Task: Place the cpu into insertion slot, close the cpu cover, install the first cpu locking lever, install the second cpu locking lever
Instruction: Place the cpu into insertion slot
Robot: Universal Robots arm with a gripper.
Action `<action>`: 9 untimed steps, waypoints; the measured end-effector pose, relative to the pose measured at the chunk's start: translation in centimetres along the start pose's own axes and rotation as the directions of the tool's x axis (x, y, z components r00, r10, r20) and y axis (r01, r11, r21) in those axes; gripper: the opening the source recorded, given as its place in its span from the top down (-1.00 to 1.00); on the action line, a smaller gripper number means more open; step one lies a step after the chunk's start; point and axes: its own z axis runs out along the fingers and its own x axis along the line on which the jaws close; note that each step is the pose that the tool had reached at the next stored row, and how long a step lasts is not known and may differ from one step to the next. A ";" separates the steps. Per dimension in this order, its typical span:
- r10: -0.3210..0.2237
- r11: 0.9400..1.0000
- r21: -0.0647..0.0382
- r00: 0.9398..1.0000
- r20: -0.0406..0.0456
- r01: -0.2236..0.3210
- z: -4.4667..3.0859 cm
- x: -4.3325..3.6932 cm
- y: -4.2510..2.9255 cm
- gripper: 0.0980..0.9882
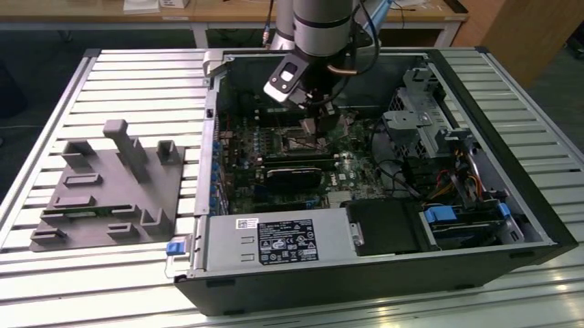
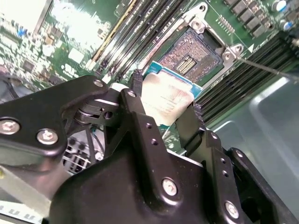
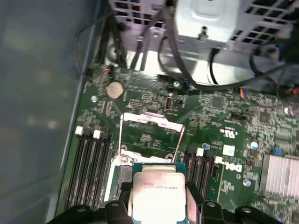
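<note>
The fingers (image 2: 137,91) pinch the cpu (image 2: 168,94) by two opposite edges, which they hide. The gripper (image 2: 164,100) holds it near the bare insertion slot (image 2: 189,56), not yet seated; the cpu cover (image 3: 149,116) stands raised, memory slots (image 2: 128,35) crowding both sides.

A grey fixture block (image 1: 109,188) is sitting on the slatted table (image 1: 137,82), at the exterior view's left of the open computer case (image 1: 365,287), whose labelled power supply (image 1: 273,242) is facing up
</note>
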 end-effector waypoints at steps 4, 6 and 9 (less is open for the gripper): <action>0.072 0.997 -0.002 0.997 0.007 -0.072 0.07 0.00 -0.01 0.01; 0.104 0.995 -0.004 0.995 0.010 -0.104 0.13 0.00 -0.01 0.01; 0.113 0.994 -0.004 0.994 0.010 -0.113 0.24 0.00 -0.09 0.01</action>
